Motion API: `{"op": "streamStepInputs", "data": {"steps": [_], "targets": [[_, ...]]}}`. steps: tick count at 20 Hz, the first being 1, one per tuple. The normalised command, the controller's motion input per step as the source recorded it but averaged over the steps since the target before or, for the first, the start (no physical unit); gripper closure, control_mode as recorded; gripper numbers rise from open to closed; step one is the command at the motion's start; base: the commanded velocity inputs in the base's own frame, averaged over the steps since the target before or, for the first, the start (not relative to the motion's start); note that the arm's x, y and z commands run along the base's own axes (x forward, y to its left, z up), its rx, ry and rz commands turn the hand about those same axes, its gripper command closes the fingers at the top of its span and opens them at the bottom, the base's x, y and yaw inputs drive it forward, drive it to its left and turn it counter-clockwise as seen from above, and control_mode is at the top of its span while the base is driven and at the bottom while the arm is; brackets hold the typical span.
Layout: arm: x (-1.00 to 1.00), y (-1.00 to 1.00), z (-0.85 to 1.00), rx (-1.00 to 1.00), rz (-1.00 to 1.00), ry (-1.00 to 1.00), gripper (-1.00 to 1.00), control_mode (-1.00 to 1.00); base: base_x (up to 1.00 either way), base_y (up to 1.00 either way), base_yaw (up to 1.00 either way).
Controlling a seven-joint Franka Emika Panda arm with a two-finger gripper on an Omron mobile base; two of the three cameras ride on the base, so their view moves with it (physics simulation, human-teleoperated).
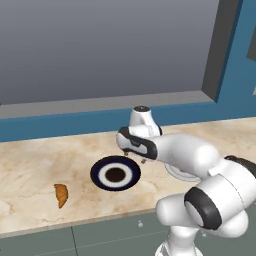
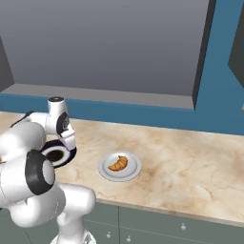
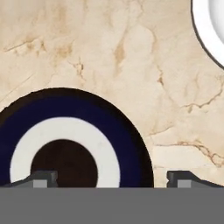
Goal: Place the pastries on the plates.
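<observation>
Croissant (image 1: 61,195) at 8 o'clock of navy plate (image 1: 115,174), on bench (image 1: 30,170) | other croissant (image 2: 118,163) on pale plate (image 2: 119,166) | gripper (image 3: 111,178) jaws spread, empty, over navy plate | likely light, flaky: pinch gently across thick middle

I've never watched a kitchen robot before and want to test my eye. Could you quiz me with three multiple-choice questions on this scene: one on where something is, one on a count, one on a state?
1. Where is the croissant that is not on a plate?
A. On the counter, left of the navy plate
B. On the navy plate
C. In the gripper

2. How many plates are on the counter?
A. One
B. Two
C. Three

3. How is the gripper?
A. Shut on a croissant
B. Shut and empty
C. Open and empty

Answers:
1 A: the loose croissant lies on the counter, apart from the navy plate.
2 B: the navy plate and the pale plate, whose croissant rests on it.
3 C: the gripper has its fingertips wide apart, nothing between.
</observation>
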Motion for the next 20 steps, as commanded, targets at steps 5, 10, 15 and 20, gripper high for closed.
{"op": "streamStepInputs", "data": {"steps": [5, 10, 15, 20], "targets": [[0.22, 0.74, 0.02, 0.02, 0.15, 0.0, -1.0, -1.0, 0.0, 0.0, 0.0], [0.0, 0.35, 0.05, 0.02, 0.35, 0.0, -1.0, -1.0, 0.0, 0.0, 0.0], [0.0, 0.31, 0.0, 0.0, 0.4, 0.0, -1.0, -1.0, 0.0, 0.0, 0.0], [-0.02, 0.5, 0.0, 0.0, 0.27, 0.0, -1.0, -1.0, 0.0, 0.0, 0.0]]}}
